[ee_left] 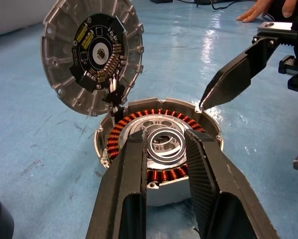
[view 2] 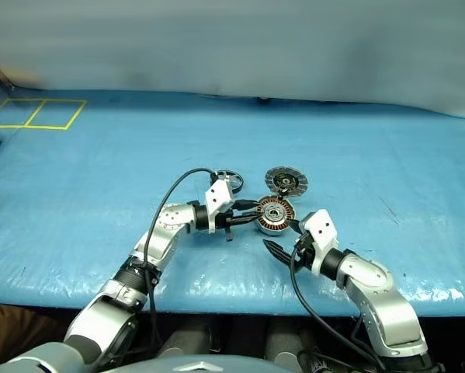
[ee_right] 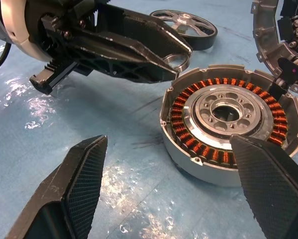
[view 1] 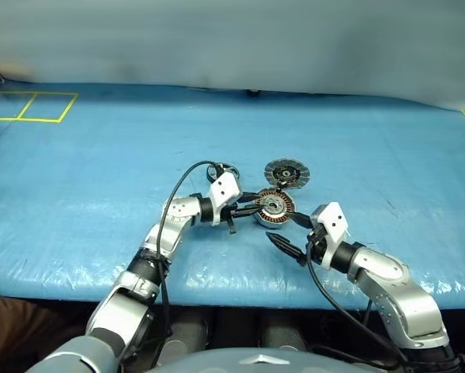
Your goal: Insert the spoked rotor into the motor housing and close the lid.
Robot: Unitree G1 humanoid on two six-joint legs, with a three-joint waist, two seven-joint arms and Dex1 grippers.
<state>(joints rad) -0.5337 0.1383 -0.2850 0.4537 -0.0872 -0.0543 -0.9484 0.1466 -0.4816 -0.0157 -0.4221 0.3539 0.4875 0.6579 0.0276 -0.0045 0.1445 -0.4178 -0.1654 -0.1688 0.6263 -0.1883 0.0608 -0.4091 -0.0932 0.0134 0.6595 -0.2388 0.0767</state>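
Housing [view 1: 272,208] sits open side up near the middle of the blue surface [view 1: 100,171], with its copper windings and central hub exposed, so that parts can be lowered straight in. Its lid [view 1: 286,172] stands swung back at the far edge, inner face toward the robot, which keeps the opening free. The left hand [view 1: 248,206] reaches in almost level from the side and pinches a thin metal ring [ee_right: 180,60] at its fingertips, holding it just above the housing's rim; this looks like a small part being dealt with ahead of the main insertion. The right hand [view 1: 288,231] waits at the near side with its fingers spread wide, one fingertip close to the rim, probably placed to steady the housing. The rotor [view 1: 220,169] lies flat on the surface behind the left wrist, apart from the housing and not yet inserted.
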